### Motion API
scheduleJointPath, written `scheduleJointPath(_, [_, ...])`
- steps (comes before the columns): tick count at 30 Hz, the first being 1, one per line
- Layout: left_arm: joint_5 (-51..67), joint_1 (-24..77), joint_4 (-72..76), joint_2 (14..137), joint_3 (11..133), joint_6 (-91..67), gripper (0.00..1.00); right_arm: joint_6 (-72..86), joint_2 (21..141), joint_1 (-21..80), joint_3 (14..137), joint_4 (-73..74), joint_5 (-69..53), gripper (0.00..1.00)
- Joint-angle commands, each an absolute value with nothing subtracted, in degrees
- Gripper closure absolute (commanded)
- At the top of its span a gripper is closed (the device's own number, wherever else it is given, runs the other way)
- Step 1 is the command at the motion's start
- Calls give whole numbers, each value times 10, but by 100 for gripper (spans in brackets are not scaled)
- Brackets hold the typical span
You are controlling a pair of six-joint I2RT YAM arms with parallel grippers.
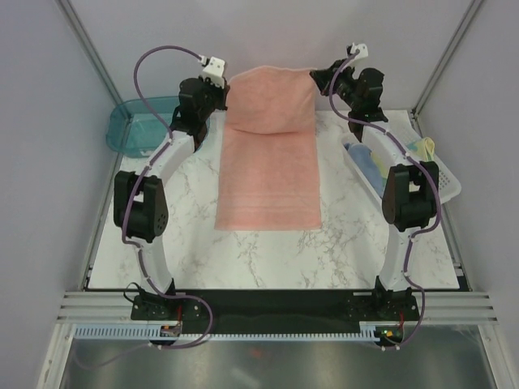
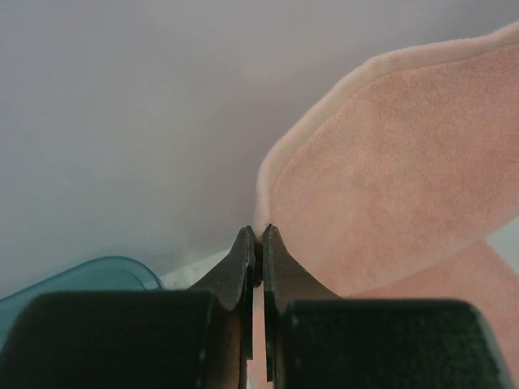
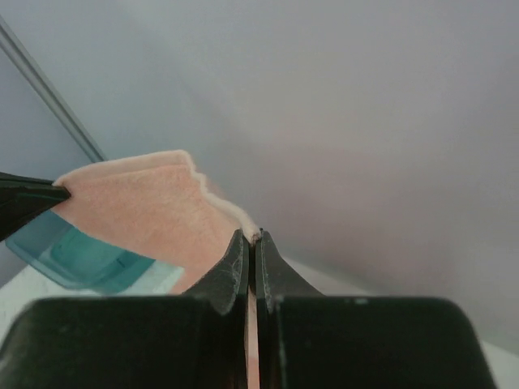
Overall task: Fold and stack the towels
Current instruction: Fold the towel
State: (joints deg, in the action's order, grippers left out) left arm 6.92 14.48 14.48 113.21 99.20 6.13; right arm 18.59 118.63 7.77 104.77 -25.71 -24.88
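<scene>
Pinching corners of the pink towel (image 1: 268,174) are left gripper (image 1: 225,80) and right gripper (image 1: 314,75); white basket (image 1: 451,183) holds other towels (image 1: 369,162).

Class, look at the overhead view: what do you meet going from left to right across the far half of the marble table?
In order: teal translucent plastic bin → left hand → large salmon-pink cloth towel → right hand → white perforated plastic basket.
</scene>
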Motion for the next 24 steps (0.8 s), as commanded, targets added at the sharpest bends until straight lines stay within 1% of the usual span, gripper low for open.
scheduleJointPath(1, [111,144,245,1059,912,108,98,150,1125,78,978,-284,-276,100])
scheduleJointPath(3, [112,144,249,1034,883,121,98,127,1105,78,932,-265,-279,100])
scheduleJointPath(9, [127,145,253,962,774,127,98,47,1042,77,858,-158,-291,100])
scheduleJointPath(12, [135,145,252,927,710,120,98,33,1005,77,809,-135,-292,100])
scheduleJointPath(16, [160,145,212,886,665,106,98,23,956,79,764,-95,-297,100])
scheduleJointPath(24, [209,145,178,811,547,76,98,39,877,87,663,-76,-316,100])
